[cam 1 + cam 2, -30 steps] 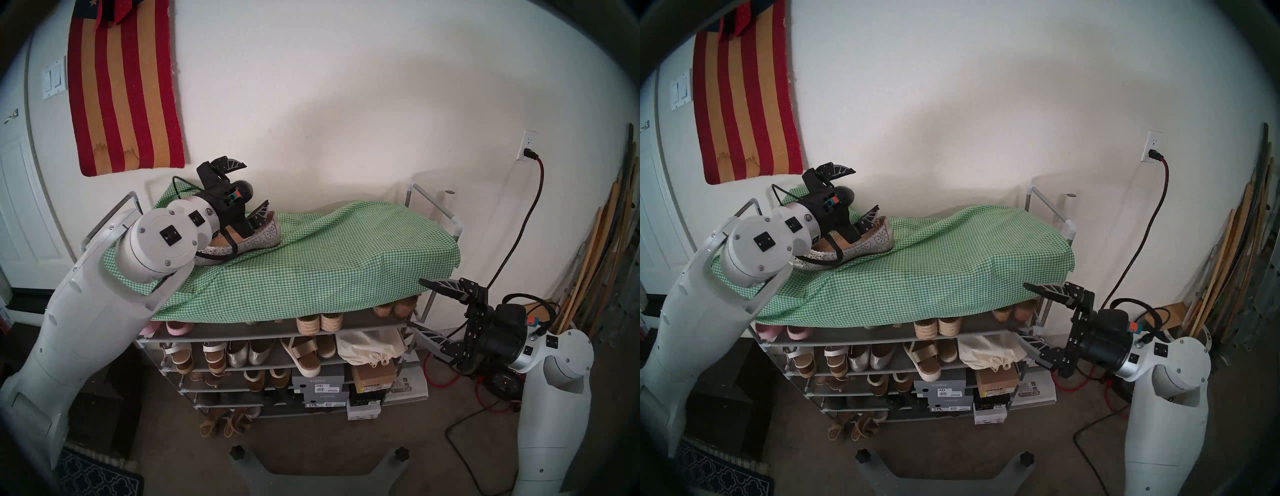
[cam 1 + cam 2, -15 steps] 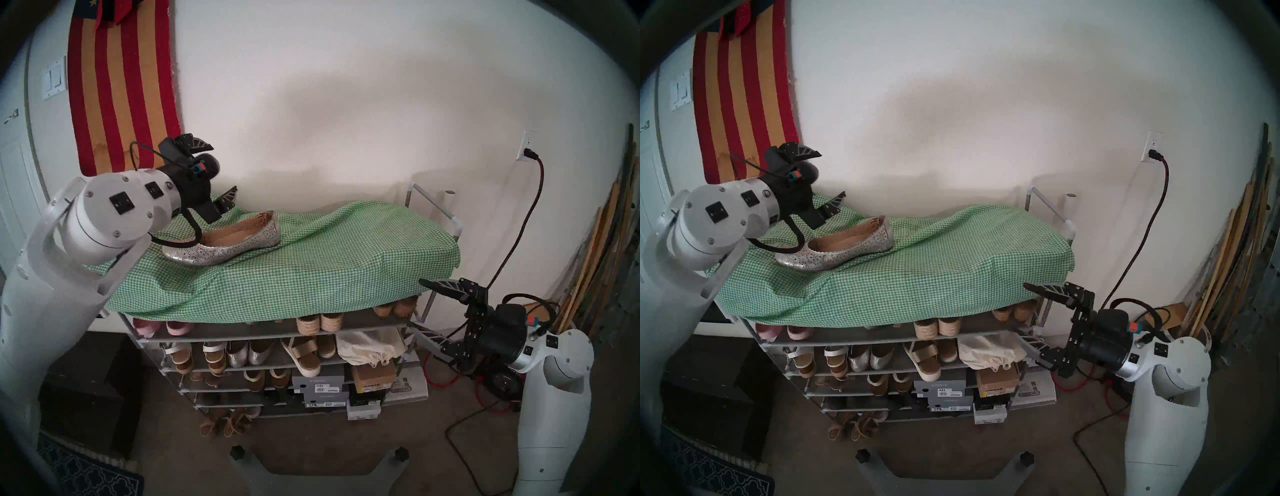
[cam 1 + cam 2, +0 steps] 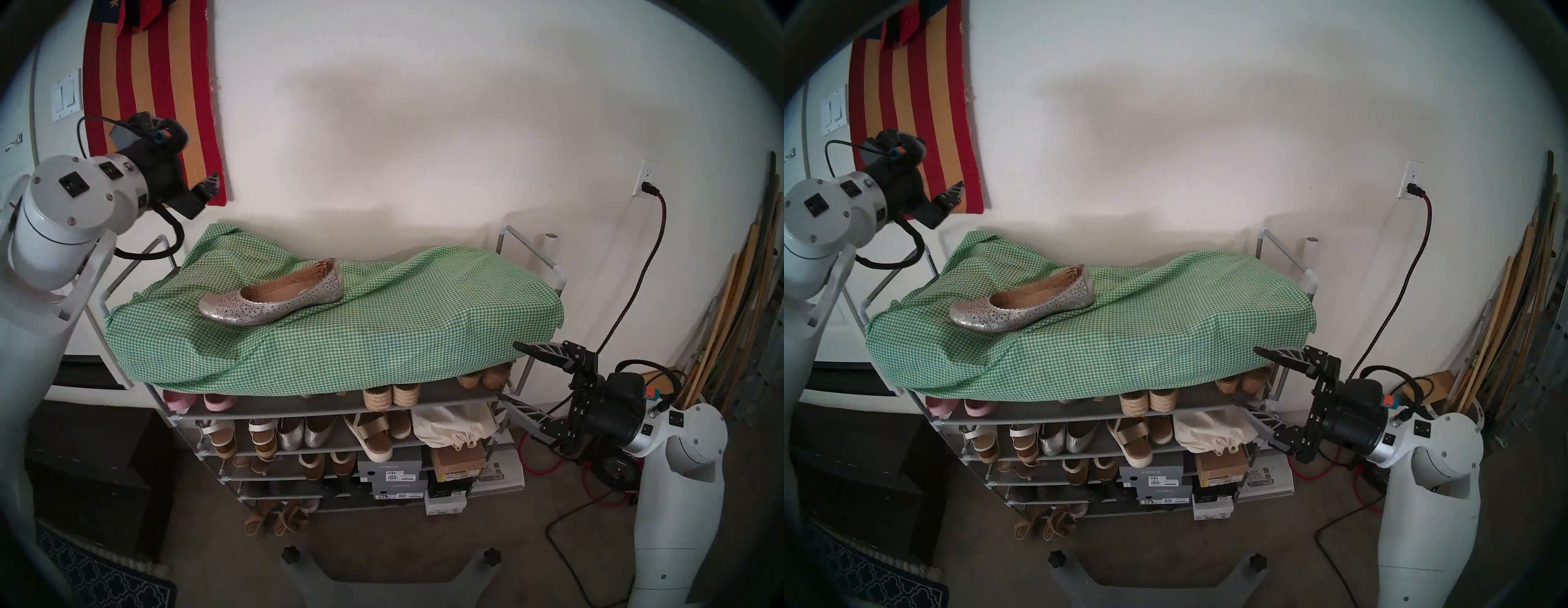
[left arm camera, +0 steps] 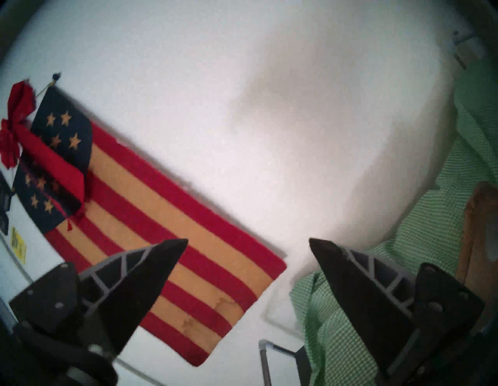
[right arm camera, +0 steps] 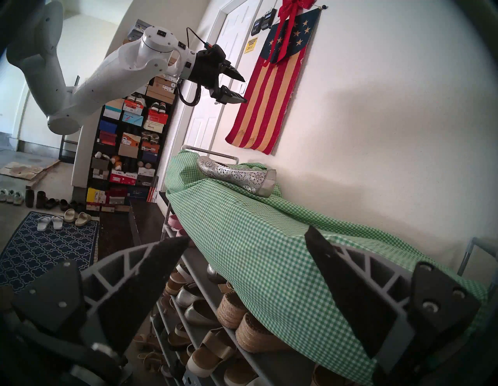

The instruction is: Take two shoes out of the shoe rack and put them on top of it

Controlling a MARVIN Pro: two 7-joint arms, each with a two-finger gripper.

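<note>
One perforated silver flat (image 3: 271, 299) lies on the gingham cloth (image 3: 382, 331) atop the shoe rack (image 3: 339, 407), at ten o'clock of its top. The right wrist view shows the left claw (image 5: 238, 90) spread empty. The right claw (image 3: 515, 378) gapes empty at three o'clock. Grey boxes (image 3: 392, 471) read VIONIC.

A white wall (image 3: 424, 127) fills the back, and a red and tan striped flag (image 3: 148, 85) hangs on it. A wall plug (image 3: 646, 178) holds a red and black cord (image 3: 655, 237). Long wood sticks (image 3: 738, 318) lean in the corner. The floor (image 3: 424, 547) is brown, with a blue patterned rug (image 5: 45, 248) and a tall black shelf of boxes (image 5: 129, 145) by a white door (image 5: 213, 89)
</note>
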